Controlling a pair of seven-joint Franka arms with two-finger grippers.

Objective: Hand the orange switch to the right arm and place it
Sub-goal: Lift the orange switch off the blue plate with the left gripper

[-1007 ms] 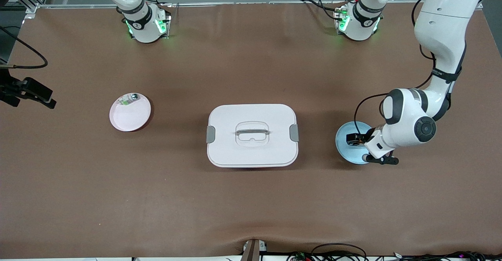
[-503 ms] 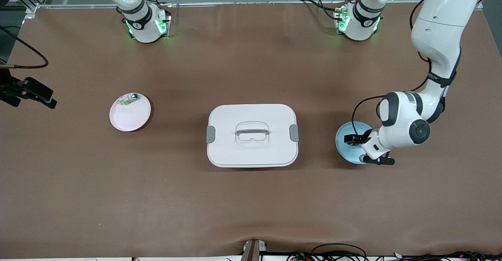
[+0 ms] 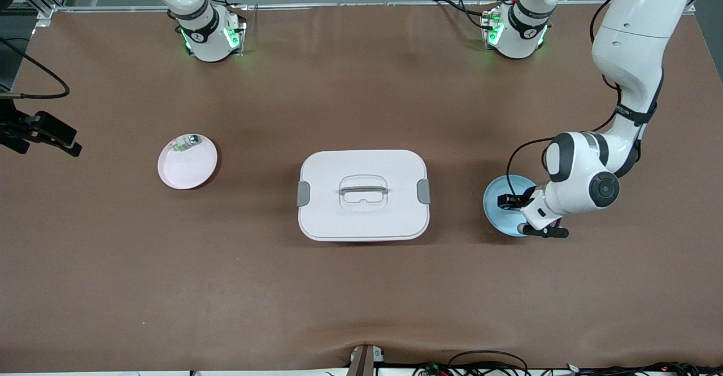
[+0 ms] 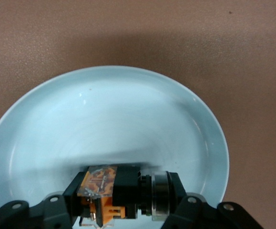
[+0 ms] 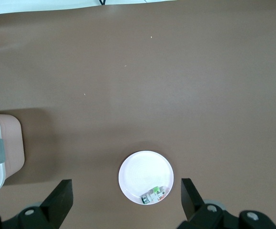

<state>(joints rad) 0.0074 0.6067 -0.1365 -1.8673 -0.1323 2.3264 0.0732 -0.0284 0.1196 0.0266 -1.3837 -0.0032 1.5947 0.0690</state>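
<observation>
The orange switch, a black body with orange parts and a silver ring, lies in the light blue plate toward the left arm's end of the table. My left gripper is down in that plate, shut on the switch, with one black finger at each end of it. In the front view the left gripper covers the switch. My right gripper hangs open and empty high over the pink plate.
A white lidded box with a handle sits mid-table between the two plates. The pink plate toward the right arm's end holds a small white-green-silver part. Brown mat covers the table.
The left gripper sank a little into the blue plate and its fingers closed on the orange switch. The right arm has not moved.
</observation>
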